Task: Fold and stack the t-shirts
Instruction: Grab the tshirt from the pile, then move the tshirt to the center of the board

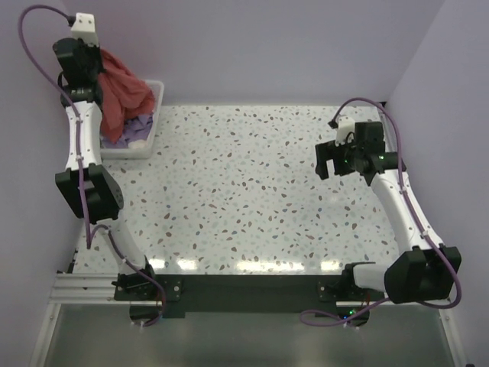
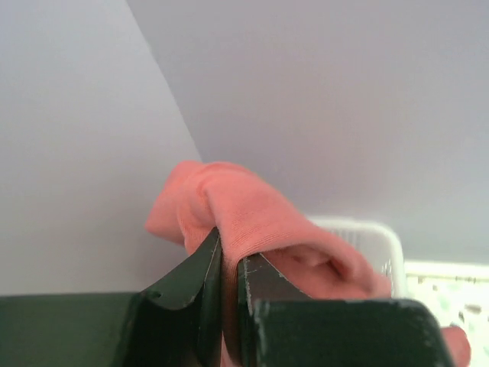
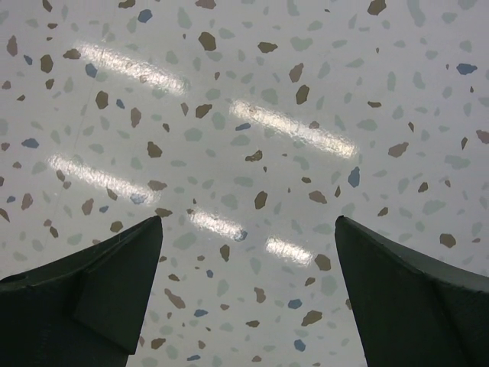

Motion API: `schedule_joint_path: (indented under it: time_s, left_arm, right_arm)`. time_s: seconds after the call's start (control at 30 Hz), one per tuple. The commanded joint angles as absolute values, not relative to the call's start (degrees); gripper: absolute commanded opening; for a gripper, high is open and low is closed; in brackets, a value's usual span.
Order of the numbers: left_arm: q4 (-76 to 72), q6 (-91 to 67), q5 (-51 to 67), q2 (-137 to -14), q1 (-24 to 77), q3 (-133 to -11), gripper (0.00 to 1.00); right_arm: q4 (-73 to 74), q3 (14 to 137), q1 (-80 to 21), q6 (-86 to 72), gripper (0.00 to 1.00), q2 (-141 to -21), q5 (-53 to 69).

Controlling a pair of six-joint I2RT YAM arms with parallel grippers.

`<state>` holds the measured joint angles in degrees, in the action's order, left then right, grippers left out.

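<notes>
- Left gripper (image 2: 229,256): pressed together on a bunched fold of the coral-red t-shirt (image 2: 229,202), with cloth filling the thin slit between the jaws and bulging just past the tips.
- Held high, well above the table (image 1: 252,191), probably to lift the hanging length clear of the white basket (image 1: 158,92) directly below the gripper rather than drag it over the rim.
- Rest of the coral-red cloth draped down from the pinch in a loose bundle, lower end reaching into or just over the basket; contact with the rim not discernible.
- Pale lavender t-shirt (image 1: 136,128): crumpled inside the basket, beneath the hanging coral cloth and below the left gripper, untouched by either gripper.
- Right gripper (image 3: 248,225): spread wide, with nothing between the fingers and nothing touched; bare speckled table beneath and ahead of the tips.
- Parked well apart from the left gripper and its load, across the open table. Judged a waiting pose, ready to take a second edge of the shirt once laid flat.
- Task judged to be at its start: neither shirt spread, folded or stacked.
</notes>
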<state>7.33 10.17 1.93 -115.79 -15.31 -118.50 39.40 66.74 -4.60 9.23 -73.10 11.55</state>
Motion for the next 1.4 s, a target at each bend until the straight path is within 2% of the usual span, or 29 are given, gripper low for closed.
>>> schedule_joint_path:
  time_s: [0.0,0.27,0.5,0.7,0.8,0.83,0.87,0.9,0.93,1.0,1.1,1.37]
  left_arm:
    - [-3.16,10.73,2.90,-109.87,-15.65,-120.59,0.00]
    - [-4.22,-1.29,17.21,-105.47,-15.03,-126.29,0.00]
    - [-8.52,-6.68,25.39,-100.03,-6.78,-128.23,0.00]
    - [-12.04,-13.78,33.64,-95.01,-0.53,-121.47,0.00]
    - [-12.57,-22.66,40.74,-91.25,-0.53,-110.19,0.02]
    - [-12.05,-23.81,42.09,-89.84,-0.44,-106.21,0.18]
    - [-11.08,-24.69,43.06,-88.35,-0.53,-101.73,0.42]
    - [-6.98,-23.65,42.37,-86.59,-0.44,-92.55,0.96]
    - [-4.68,-21.82,41.15,-83.53,-0.53,-87.76,1.00]
    - [-0.12,-14.62,37.99,-80.35,-1.49,-75.84,1.00]
    - [6.12,-5.30,35.42,-79.37,-2.19,-66.92,1.00]
    - [22.04,14.99,36.83,-84.19,-2.20,-60.91,1.00]
  right_arm:
    - [38.32,66.98,-4.75,9.49,0.99,-70.23,12.39]
    - [38.06,65.66,-4.75,9.32,0.99,-68.29,12.04]
    - [37.97,66.35,-4.75,9.32,0.99,-68.29,12.13]
    - [38.76,68.37,-4.75,9.23,0.99,-68.47,13.36]
    - [39.81,69.17,-4.75,10.45,0.99,-68.55,13.71]
    - [40.25,69.34,-4.75,10.89,0.99,-68.64,14.15]
    - [40.95,69.61,-4.75,11.68,0.99,-68.73,14.85]
    - [41.48,69.78,-4.75,12.21,0.99,-68.99,15.11]
    - [42.01,69.96,-4.75,12.65,0.98,-69.43,15.38]
    - [44.11,70.66,-4.66,14.14,0.99,-70.22,15.73]
    - [47.36,71.63,-4.75,16.69,0.99,-72.50,16.78]
    - [55.71,74.44,-4.83,21.27,0.99,-83.13,21.44]
